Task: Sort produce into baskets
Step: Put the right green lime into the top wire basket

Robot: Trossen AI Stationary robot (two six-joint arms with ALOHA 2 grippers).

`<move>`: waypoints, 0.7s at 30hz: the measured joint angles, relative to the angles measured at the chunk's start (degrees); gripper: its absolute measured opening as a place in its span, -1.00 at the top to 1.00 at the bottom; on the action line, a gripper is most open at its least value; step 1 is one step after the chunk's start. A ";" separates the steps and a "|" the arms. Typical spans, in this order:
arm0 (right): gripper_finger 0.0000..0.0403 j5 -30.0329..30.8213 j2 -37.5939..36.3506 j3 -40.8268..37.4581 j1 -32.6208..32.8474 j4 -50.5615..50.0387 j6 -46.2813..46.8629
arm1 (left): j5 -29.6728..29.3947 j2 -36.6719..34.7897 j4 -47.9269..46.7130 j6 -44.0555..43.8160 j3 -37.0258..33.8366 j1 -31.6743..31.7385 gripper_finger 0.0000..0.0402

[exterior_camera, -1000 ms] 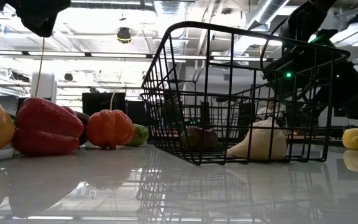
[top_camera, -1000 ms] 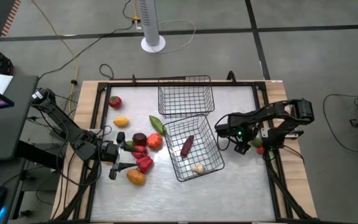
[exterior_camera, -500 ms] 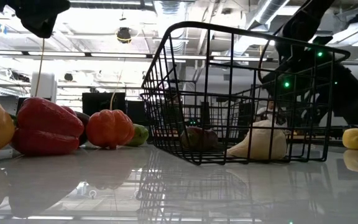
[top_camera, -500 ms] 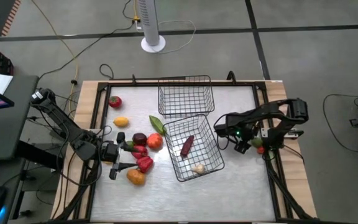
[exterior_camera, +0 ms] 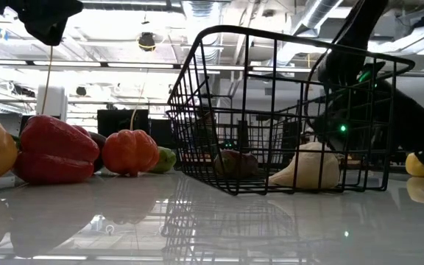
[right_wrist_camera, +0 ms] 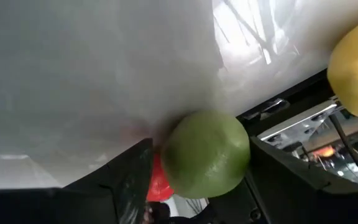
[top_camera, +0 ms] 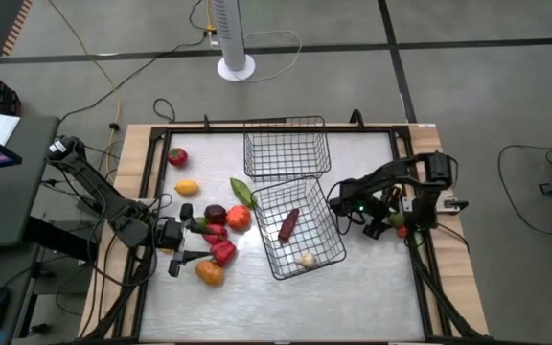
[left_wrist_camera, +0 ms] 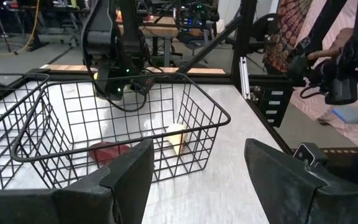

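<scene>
On the white table [top_camera: 372, 278] we see two square black wire-mesh baskets [top_camera: 298, 228], one at the far edge, one tilted mid-table holding a dark maroon piece [top_camera: 288, 224] and a whitish garlic-like piece [top_camera: 305, 259]. Our right gripper [right_wrist_camera: 194, 163], fingers apart, is at the right edge around a round green fruit [right_wrist_camera: 205, 153], not clamped. Our left gripper [top_camera: 186, 240], fingers apart and empty, is near the left edge among the red and orange produce [top_camera: 222, 251].

overhead straight down, low level, both sharing near basket [top_camera: 299, 230]

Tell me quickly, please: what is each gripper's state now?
Left gripper: jaws open, holding nothing, facing the basket.
Right gripper: jaws apart around a green fruit; a firm hold cannot be told.
</scene>
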 joint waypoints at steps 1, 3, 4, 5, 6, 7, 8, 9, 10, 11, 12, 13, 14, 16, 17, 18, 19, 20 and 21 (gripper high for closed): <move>-0.39 0.00 0.53 -0.02 0.02 -0.10 0.02 | 0.00 0.00 0.00 0.00 0.00 0.00 -0.19; -0.35 -0.02 1.40 0.00 0.04 -0.32 0.36 | 0.00 0.00 0.00 0.00 0.00 -0.02 -0.19; -0.31 -0.02 1.78 0.00 0.04 -0.45 0.52 | -0.02 0.00 0.00 0.00 0.00 -0.01 -0.19; -0.27 -0.03 2.15 0.00 0.06 -0.61 0.82 | -0.01 0.00 0.00 0.00 0.00 0.00 -0.19; -0.22 -0.04 2.32 0.00 0.06 -0.91 0.91 | -0.02 0.00 0.01 0.00 0.00 0.00 -0.19; -0.16 -0.04 2.32 0.00 0.06 -1.05 0.95 | -0.02 0.00 0.02 0.00 0.00 -0.02 -0.19; -0.11 -0.04 2.27 0.00 0.06 -1.26 1.10 | -0.02 0.00 0.02 0.00 0.00 0.00 -0.19; -0.05 -0.04 2.15 0.00 0.06 -1.62 1.35 | -0.02 0.00 0.04 0.00 0.00 0.00 -0.19; -0.01 -0.02 2.02 0.02 0.06 -2.04 1.42 | -0.02 0.00 0.02 0.00 0.00 0.00 -0.19; 0.03 -0.02 1.67 0.10 0.06 -2.30 1.44 | -0.02 0.00 0.02 0.00 0.00 -0.01 -0.19; 0.05 -0.02 1.14 0.29 -0.06 -2.80 1.49 | -0.02 0.00 0.04 0.00 0.00 0.00 -0.19; 0.05 -0.01 0.62 0.51 -0.28 -3.23 1.50 | -0.02 0.00 0.04 0.00 0.00 0.00 -0.19; 0.05 -0.01 0.10 0.76 -0.58 -3.53 1.52 | -0.02 0.01 0.04 0.00 0.00 0.00 -0.19; 0.02 0.50 -1.13 1.41 -1.33 -4.40 1.93 | -0.08 0.00 0.06 0.00 0.00 0.00 -0.19; -0.01 1.38 -1.86 1.77 -1.81 -5.63 2.39 | -0.11 0.00 0.05 0.00 0.00 -0.01 -0.19; -0.03 2.51 -2.68 2.07 -2.38 -6.81 2.98 | -0.20 0.00 0.04 0.00 0.00 -0.01 -0.19; -0.04 3.77 -3.49 2.46 -2.98 -7.89 3.48 | -0.36 0.00 0.05 0.00 0.00 -0.01 -0.19; -0.05 4.83 -4.39 2.87 -3.62 -8.75 4.03 | -0.49 0.00 0.07 0.00 0.00 0.00 -0.19; -0.05 5.63 -5.50 3.26 -4.26 -9.44 4.47 | -0.55 0.00 0.07 0.00 0.00 0.00 -0.19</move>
